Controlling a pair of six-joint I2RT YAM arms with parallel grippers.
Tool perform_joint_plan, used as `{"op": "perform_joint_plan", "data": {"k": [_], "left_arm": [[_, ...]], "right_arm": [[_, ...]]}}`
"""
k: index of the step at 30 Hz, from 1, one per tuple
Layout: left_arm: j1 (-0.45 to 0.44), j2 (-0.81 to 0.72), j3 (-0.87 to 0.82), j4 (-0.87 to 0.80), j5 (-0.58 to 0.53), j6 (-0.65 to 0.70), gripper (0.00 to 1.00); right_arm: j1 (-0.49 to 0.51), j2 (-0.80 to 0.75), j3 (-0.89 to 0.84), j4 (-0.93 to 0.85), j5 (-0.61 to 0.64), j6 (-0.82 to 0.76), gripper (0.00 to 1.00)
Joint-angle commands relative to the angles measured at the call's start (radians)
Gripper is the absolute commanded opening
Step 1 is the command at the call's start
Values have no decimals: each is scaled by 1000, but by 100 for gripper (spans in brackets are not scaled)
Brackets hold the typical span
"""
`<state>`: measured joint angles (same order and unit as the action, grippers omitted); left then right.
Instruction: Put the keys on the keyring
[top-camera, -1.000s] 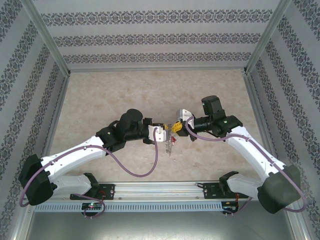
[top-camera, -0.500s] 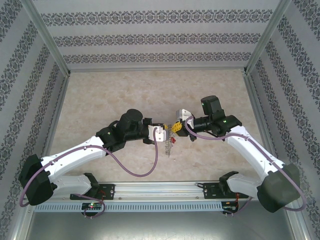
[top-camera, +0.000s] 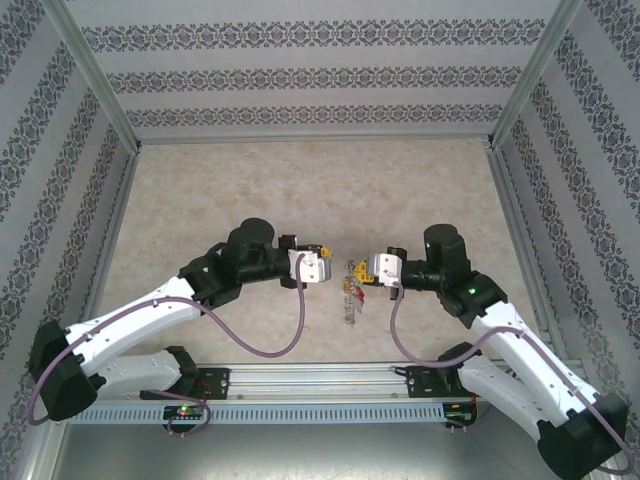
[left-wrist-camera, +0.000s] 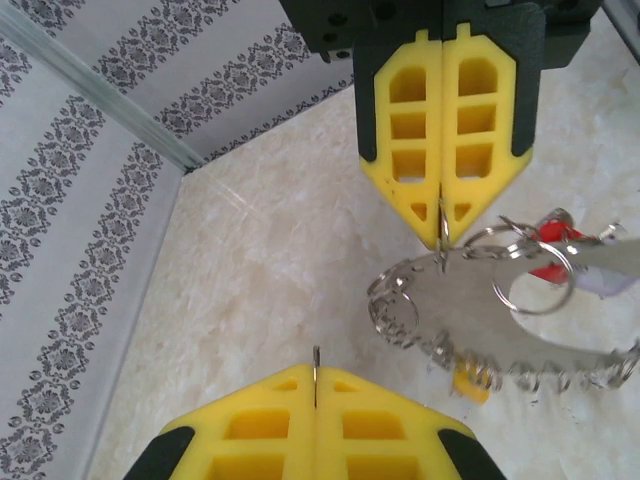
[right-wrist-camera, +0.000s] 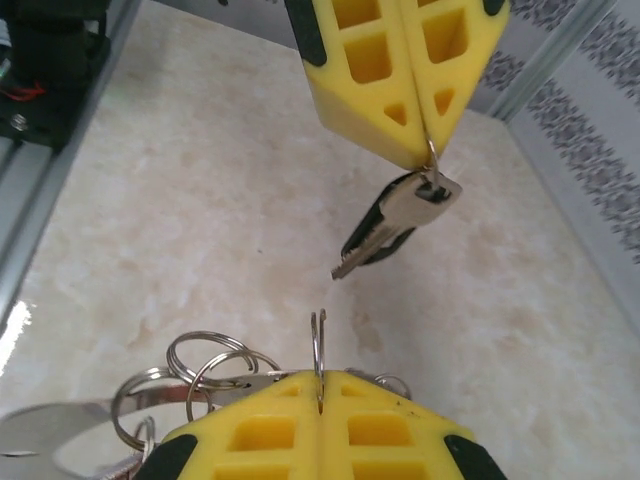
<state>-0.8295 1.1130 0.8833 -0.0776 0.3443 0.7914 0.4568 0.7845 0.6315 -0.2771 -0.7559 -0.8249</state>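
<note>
Right wrist | left gripper (right-wrist-camera: 428, 150) gripped keys (right-wrist-camera: 395, 225), right gripper (right-wrist-camera: 318, 395) gripped keyring (right-wrist-camera: 318, 350) | step: alignment | next called for threading

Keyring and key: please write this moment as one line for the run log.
left gripper: jaws shut on key | right gripper: jaws shut on keyring | key and keyring apart | key not yet threaded

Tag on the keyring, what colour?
The tag is red; clearest in the left wrist view.
</note>
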Motion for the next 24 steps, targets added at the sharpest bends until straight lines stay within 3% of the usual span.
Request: {"op": "perform_joint_plan", "data": {"k": [1,9,24], "left_arm": [[7,-44,11,-69,49,-11,0],[-5,-45,-10,-97,169,8,0],[-20,130,69,-34,149,48,0]], "right_arm": [[25,-51,-18,55,74,-102,0],[74,-84,-18,57,162,-215,0],[80,76,106,-101,-29,-180,0]]}}
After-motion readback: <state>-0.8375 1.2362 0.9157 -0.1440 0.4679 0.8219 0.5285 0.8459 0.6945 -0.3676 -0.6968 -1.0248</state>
